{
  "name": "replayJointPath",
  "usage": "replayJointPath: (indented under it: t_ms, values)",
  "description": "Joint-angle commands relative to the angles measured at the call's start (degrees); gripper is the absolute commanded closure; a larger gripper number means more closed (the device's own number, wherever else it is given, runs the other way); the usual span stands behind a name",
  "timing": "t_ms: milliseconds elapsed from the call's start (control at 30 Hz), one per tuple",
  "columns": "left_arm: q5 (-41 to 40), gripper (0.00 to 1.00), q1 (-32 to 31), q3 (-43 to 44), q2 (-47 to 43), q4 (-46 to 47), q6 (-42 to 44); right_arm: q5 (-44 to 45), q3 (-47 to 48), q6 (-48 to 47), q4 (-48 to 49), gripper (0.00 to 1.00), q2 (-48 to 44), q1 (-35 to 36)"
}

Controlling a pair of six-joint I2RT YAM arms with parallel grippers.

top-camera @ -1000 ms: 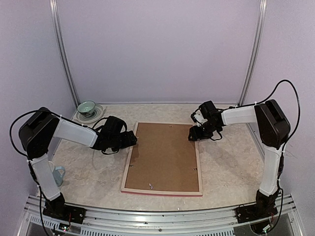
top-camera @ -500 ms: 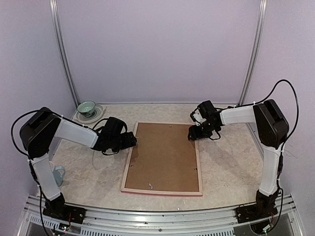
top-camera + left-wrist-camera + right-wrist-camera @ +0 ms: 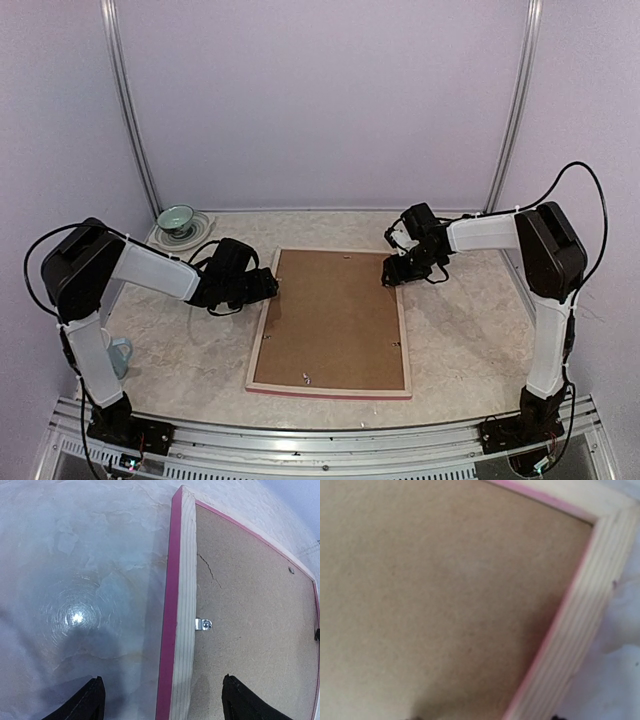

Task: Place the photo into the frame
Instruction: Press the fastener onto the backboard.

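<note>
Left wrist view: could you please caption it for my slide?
Open left tool straddling a rail of the pink-edged pale wood frame, beside brown backing board and metal clip.

Honestly not much going on, just tiny stuff. The left claw (image 3: 270, 286) has crept a hair further in toward the left rail of the frame (image 3: 330, 391), up by its far-left corner. The left arm's black elbow (image 3: 78, 268) has slid a touch toward the frame along with it. Over at the frame's far-right corner, the right claw (image 3: 392, 272) has nudged slightly away from the frame's near edge and a bit inward. The white forearm (image 3: 482, 233) behind it now sits a little higher and closer to the frame than a second ago.
</note>
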Motion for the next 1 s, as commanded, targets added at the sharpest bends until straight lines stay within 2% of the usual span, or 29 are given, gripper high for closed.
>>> replayJointPath:
  t_ms: [0, 967]
  values:
    - [0.54, 0.2, -0.17, -0.11, 1.51, -0.27, -0.39, 2.34, 0.17, -1.05, -5.17, 0.4, 1.14, 0.6]
    - [0.49, 0.2, -0.09, -0.59, 1.42, 0.17, -0.56, 3.23, -2.95, -3.22, -7.11, 0.41, -0.61, 0.74]
